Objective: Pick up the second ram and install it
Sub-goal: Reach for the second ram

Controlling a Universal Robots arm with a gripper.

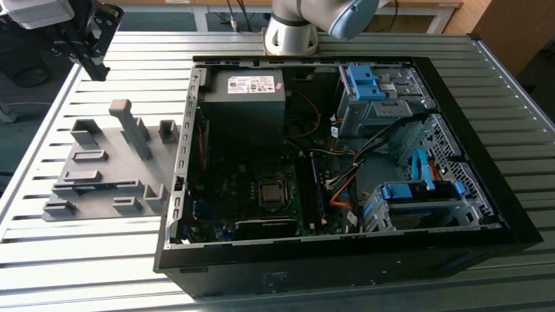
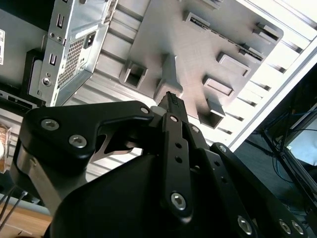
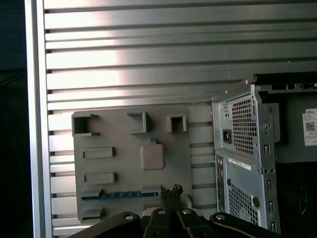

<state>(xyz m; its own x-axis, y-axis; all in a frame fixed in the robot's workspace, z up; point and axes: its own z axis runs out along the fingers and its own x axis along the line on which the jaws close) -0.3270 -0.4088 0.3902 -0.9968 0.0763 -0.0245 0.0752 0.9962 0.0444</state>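
Black screw-studded tool (image 2: 171, 100), grey-blue arm (image 1: 347, 16)

Setting: robotics lab or test workshop, set up as a computer-assembly cell.

Evidence:
- slatted aluminium-profile table (image 1: 520, 117)
- base of a robot arm (image 1: 290, 36) standing on the table behind the work
- open desktop computer case (image 1: 286, 273) lying on its side, motherboard and drive cages exposed
- grey fixture plate (image 1: 104, 188) with raised holder blocks, just beside the case
- wood-coloured panels (image 1: 511, 26) beyond the table
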